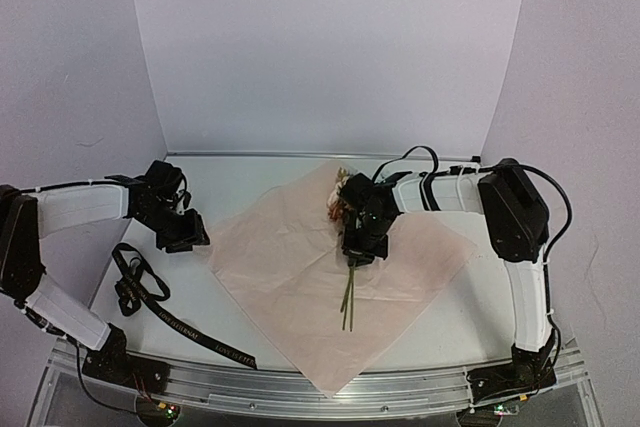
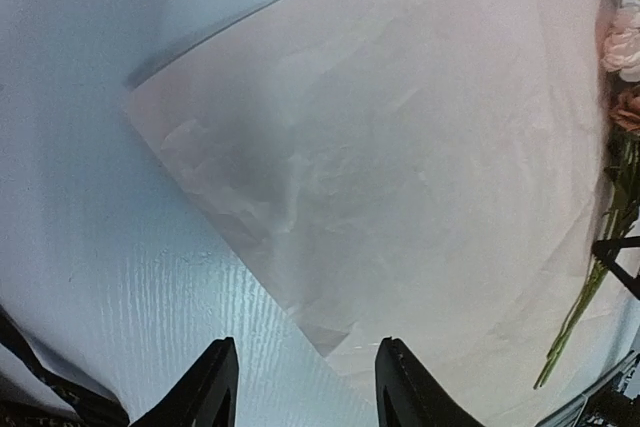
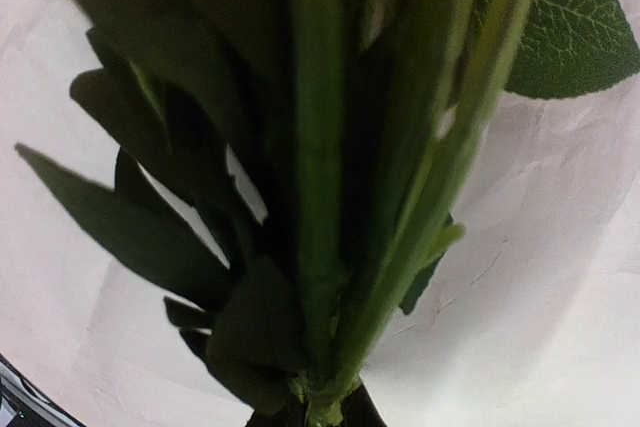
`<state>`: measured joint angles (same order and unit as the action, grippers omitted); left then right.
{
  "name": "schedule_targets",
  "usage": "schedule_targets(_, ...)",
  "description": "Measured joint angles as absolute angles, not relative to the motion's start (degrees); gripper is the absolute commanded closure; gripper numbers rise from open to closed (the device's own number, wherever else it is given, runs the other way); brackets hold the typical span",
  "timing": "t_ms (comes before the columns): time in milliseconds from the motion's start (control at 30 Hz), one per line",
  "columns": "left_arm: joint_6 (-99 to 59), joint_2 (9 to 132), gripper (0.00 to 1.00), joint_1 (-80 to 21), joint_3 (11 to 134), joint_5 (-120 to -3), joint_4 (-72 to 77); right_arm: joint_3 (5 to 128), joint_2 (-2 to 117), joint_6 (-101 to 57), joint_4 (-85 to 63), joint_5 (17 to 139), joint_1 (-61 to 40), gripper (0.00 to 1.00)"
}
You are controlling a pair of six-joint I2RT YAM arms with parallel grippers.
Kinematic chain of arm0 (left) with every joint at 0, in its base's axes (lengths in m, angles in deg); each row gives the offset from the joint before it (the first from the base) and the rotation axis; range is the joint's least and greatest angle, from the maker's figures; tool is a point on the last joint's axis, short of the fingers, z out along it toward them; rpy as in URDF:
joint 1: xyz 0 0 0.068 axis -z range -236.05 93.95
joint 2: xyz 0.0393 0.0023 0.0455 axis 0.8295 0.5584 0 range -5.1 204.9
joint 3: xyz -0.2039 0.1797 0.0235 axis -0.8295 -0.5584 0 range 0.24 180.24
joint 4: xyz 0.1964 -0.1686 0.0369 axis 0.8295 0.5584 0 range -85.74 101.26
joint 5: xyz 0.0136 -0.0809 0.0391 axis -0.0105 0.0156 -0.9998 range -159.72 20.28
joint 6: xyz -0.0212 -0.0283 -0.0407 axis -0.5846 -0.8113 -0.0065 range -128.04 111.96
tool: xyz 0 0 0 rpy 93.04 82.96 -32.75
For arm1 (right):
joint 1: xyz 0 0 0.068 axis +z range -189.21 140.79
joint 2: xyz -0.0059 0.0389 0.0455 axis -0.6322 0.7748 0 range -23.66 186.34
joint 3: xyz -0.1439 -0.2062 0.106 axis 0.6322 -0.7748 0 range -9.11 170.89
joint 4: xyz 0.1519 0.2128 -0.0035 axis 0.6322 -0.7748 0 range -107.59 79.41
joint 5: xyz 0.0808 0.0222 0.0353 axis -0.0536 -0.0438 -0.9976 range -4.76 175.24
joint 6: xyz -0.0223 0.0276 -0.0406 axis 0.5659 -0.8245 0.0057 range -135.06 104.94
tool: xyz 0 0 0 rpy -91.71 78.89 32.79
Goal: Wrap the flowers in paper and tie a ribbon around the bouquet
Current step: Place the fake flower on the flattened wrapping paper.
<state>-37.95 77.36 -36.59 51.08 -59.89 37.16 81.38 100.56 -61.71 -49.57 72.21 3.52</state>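
Observation:
The pale pink paper (image 1: 300,267) lies spread flat like a diamond on the table. The flowers (image 1: 336,201) rest on its far part, their thin green stems (image 1: 348,303) pointing toward the near edge. My right gripper (image 1: 358,249) is shut on the stems; in the right wrist view the green stems (image 3: 330,197) and leaves fill the frame above the fingertips (image 3: 400,421). My left gripper (image 1: 190,237) hangs open by the paper's left corner (image 2: 328,345), which lies beyond the fingertips (image 2: 214,387), untouched. The black ribbon (image 1: 150,297) lies at the near left.
White walls close the table at the back and sides. A metal rail (image 1: 300,392) runs along the near edge, where the paper's near corner overhangs it. The ribbon (image 2: 40,379) curls just left of my left gripper.

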Motion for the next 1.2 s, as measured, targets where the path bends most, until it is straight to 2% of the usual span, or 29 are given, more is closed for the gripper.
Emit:
schedule_targets(267,-43.86,74.65,0.67,-25.73,51.53,-61.49,32.56,85.26,100.38,-59.58,-53.68,72.58,4.36,1.00)
schedule_targets(533,-45.57,85.64,0.82,-18.94,51.59,-56.72,22.29,95.55,101.01,-56.04,-57.23,72.48,4.49,1.00)
schedule_targets(700,-45.60,93.98,0.83,-18.69,51.75,-57.09,21.78,102.24,105.13,-52.89,-58.49,72.68,4.49,1.00)
schedule_targets(833,-45.58,94.73,0.84,-18.86,52.40,-57.89,21.29,105.51,109.16,-50.20,-59.20,73.31,4.42,1.00)
schedule_targets(933,-45.58,94.82,0.84,-18.86,52.40,-58.01,21.04,107.82,112.13,-48.83,-59.67,73.70,4.12,0.95)
schedule_targets(1200,-45.60,94.82,0.85,-18.86,52.37,-58.02,20.94,109.15,114.13,-49.33,-60.13,77.02,3.54,0.96)
